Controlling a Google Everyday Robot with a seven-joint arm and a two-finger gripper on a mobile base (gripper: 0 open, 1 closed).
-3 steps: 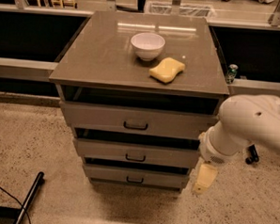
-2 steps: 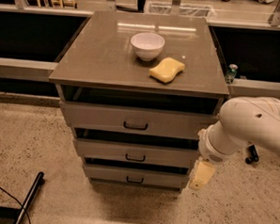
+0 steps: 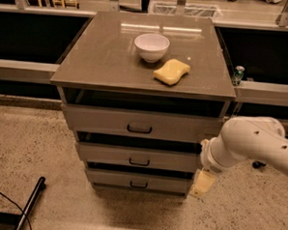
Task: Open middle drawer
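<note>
Fingers (image 3: pixel 202 183) right of grey-beige middle drawer (image 3: pixel 108 154), dark handle (image 3: pixel 139 161).

From my remote seat I see a speckled beige stone floor (image 3: pixel 26 144), a grey-brown glossy-topped cabinet (image 3: pixel 103 61) with bright strips of reflected light (image 3: pixel 160 29), dark recesses (image 3: pixel 27 38) behind pale horizontal rails (image 3: pixel 20 69) on both sides, and the cream gripper (image 3: pixel 202 183) low beside the cabinet's front corner.
</note>
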